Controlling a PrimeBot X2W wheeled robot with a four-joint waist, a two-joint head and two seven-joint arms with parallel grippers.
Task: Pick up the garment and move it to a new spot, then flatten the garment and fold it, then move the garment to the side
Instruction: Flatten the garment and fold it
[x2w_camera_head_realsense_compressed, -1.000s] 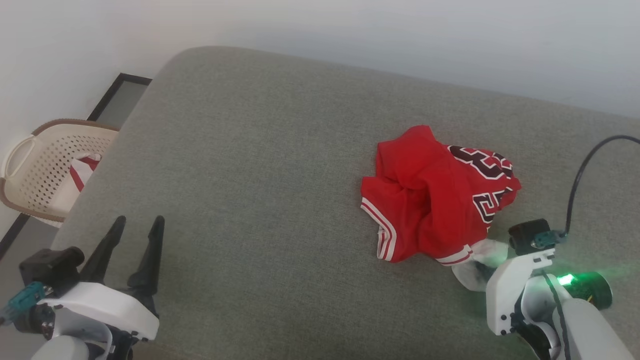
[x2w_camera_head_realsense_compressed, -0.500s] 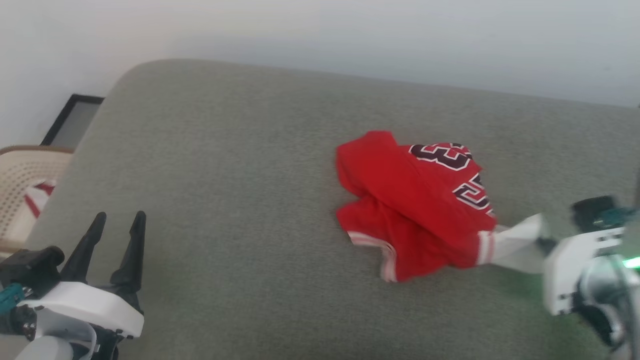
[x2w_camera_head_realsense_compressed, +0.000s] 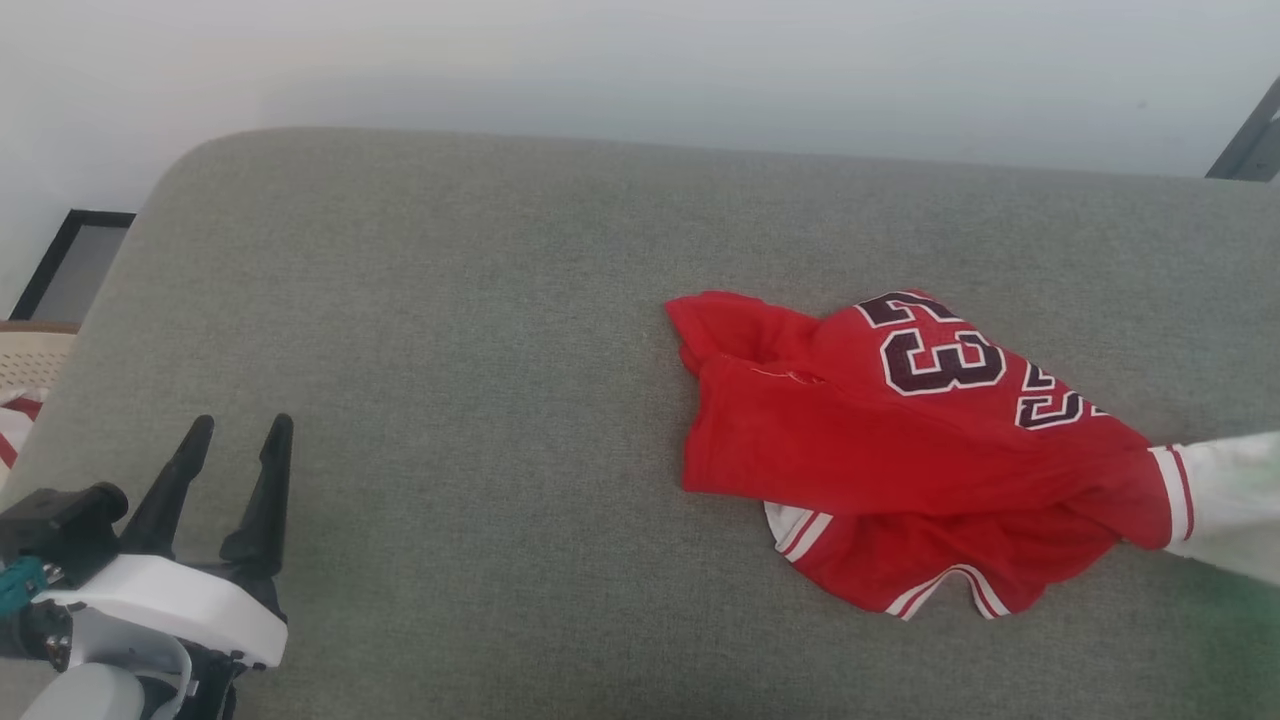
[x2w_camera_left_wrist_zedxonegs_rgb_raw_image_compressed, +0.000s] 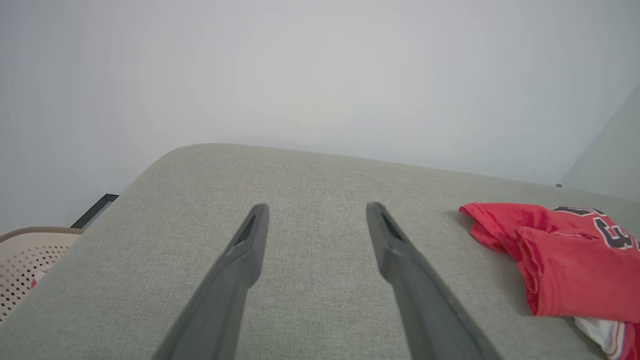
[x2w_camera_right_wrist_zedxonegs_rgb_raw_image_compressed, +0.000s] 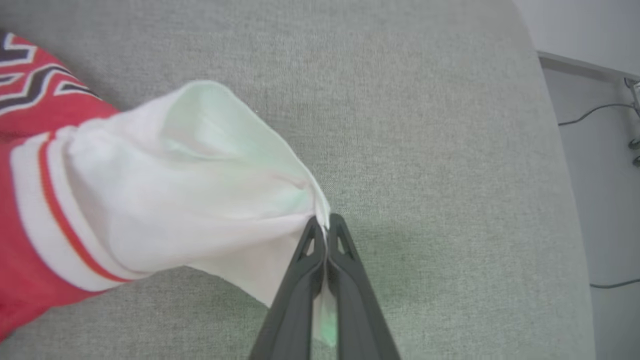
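Right pincer clamped on edge of white sleeve of garment; hold thin, slip risked if dragged across cushion. Left pincer spread apart, empty.

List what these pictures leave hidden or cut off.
Head view: the garment has its sleeve cut off by the right edge.
Head view: basket mostly past the left edge; contents unclear.
Left wrist view: lettering cut by the right edge.
Right wrist view: right gripper fingers hide how much sleeve is pinched.
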